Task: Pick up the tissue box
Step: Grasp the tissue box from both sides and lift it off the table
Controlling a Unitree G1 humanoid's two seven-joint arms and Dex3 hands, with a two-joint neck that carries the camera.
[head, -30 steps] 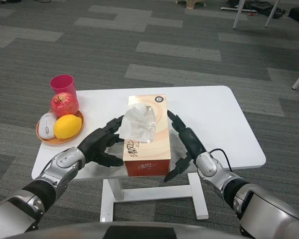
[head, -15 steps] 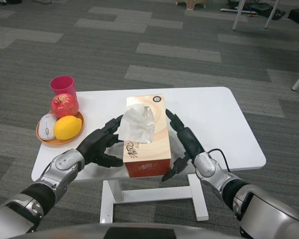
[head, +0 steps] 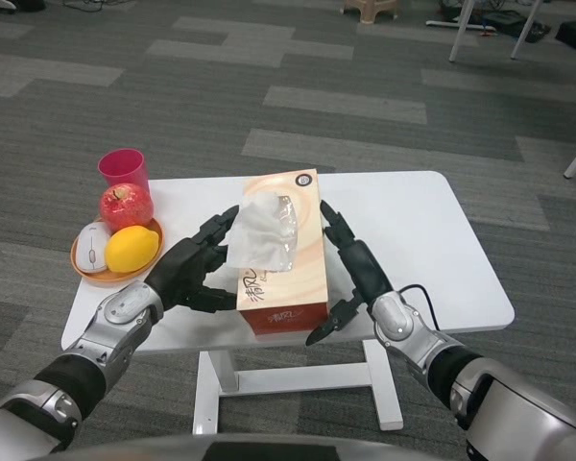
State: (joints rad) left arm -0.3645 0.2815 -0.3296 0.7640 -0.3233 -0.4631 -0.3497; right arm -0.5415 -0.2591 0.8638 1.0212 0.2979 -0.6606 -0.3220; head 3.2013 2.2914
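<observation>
Tissue box (head: pixel 280 261): middle of the white surface (head: pixel 413 230), squeezed between both hands so that pressure from the sides can carry it.
Left hand (head: pixel 187 274): fingers spread flat against its left side.
Right hand (head: pixel 353 274): fingers extended along its right side, thumb low near the front corner.

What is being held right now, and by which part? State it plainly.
The tissue box, by its two long sides: the left hand presses one side, the right hand the other. Whether it has left the table cannot be told.
</observation>
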